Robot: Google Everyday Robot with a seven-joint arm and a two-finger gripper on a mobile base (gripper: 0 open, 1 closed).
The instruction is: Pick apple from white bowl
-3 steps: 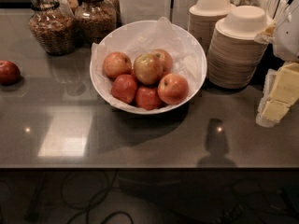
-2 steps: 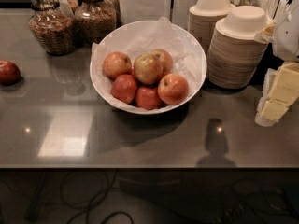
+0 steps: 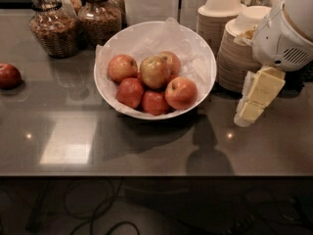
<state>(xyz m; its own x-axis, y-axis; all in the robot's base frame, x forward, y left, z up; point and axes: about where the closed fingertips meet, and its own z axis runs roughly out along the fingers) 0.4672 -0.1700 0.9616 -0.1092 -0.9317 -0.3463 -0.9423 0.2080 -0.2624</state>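
The white bowl, lined with crinkled white paper, stands at the middle back of the dark countertop. It holds several apples. The palest apple, yellow-green with a dull red blush, lies on top in the middle, with redder apples around and below it. My gripper, pale yellow under the white arm housing, hangs to the right of the bowl, apart from it and well above the counter. It holds nothing that I can see.
A lone dark red apple lies at the far left. Two glass jars stand behind the bowl on the left. Stacks of beige disposable bowls stand at the back right, just behind the gripper. The counter's front edge runs across below.
My gripper and arm have moved left, toward the bowl and further into view. The apples and the bowl have not moved.
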